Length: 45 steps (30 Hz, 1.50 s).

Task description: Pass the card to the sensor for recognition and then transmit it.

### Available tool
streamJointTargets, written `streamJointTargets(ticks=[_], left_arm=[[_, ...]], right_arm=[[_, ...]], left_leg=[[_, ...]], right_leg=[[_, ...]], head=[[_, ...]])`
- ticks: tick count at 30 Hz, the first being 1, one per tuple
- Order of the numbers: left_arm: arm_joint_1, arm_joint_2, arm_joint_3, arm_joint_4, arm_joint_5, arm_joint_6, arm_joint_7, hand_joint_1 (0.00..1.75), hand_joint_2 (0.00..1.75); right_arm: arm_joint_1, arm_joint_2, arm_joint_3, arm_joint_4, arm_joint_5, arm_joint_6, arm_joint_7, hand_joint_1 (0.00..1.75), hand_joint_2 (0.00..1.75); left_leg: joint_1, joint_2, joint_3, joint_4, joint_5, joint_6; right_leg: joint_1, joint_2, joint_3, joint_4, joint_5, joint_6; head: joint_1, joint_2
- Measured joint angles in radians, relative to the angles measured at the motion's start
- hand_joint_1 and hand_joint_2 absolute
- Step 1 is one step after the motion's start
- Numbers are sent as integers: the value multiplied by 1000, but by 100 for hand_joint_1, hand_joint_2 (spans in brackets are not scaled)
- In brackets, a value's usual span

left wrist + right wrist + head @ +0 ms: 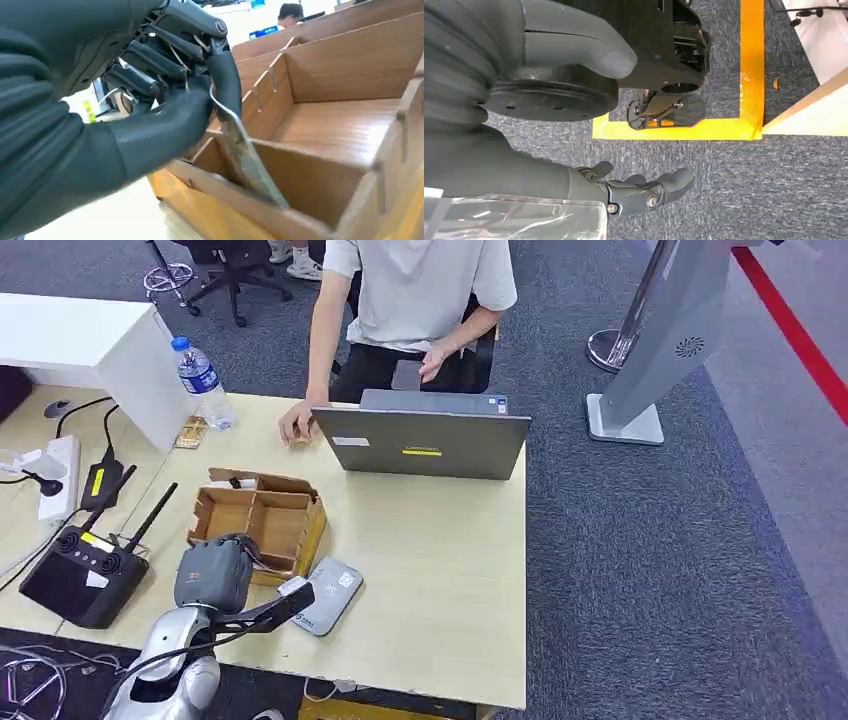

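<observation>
- Left hand [165, 100] pinches the card [245, 155] in the cardboard box [262, 520]; lift it straight clear of the dividers.
- Carry it toward four o'clock onto the sensor [328, 595].
- Right hand [634, 192] hangs, fingers loosely apart, holding nothing.

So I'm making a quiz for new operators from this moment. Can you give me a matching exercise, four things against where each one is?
Things:
1. card
2. sensor
3. water bottle
4. laptop

Places:
A. in front of the seated person
B. flat on the table beside the cardboard box
C. upright near the white box at the table's far side
D. pinched in the left hand

Pairs: 1-D, 2-B, 3-C, 4-A
</observation>
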Motion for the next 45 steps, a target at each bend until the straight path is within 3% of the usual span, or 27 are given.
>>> streamJointTargets(ticks=[5, 14, 23, 24, 29, 38, 45], left_arm=[[6, -2, 0, -1, 11, 52, -22, 175, 175], [29, -1, 0, -47, 4, 73, -33, 175, 175], [97, 25, -1, -320, 18, 164, -98, 175, 175], [99, 28, -1, -340, 18, 168, -101, 0, 175], [99, 44, -8, -389, 27, 156, -108, 0, 175], [94, 95, -42, -370, 18, -17, -49, 0, 175], [90, 138, -62, -329, 35, -62, -33, 0, 175]], right_arm=[[0, 0, 1, 0, 0, 0, -1, 0, 175], [0, 0, 0, 0, -7, -2, -1, 0, 175], [1, 1, -5, 0, -39, -42, -16, 0, 175], [1, 1, -7, 0, -39, -42, -16, 0, 175], [1, 1, -11, 0, -38, -40, -19, 0, 175], [1, -1, -17, 0, -38, -6, -15, 0, 175], [0, -1, -17, 0, -37, -6, -14, 0, 175]], left_leg=[[0, 0, 0, 0, 0, 0], [0, 0, 0, 0, 0, 0], [0, 0, 0, 0, 0, 0], [0, 0, 0, 0, 0, 0], [0, 0, 0, 0, 0, 0], [0, 0, 0, 0, 0, 0], [0, 0, 0, 0, 0, 0]], right_leg=[[0, 0, 0, 0, 0, 0], [0, 0, 0, 0, 0, 0], [0, 0, 0, 0, -1, 0], [0, 0, 0, 0, -1, 0], [0, 0, 0, 0, 0, 0], [0, 0, 0, 0, 0, 0], [0, 0, 0, 0, -1, 0]], head=[[0, 0], [0, 0], [0, 0], [0, 0], [0, 0], [0, 0], [0, 0]])
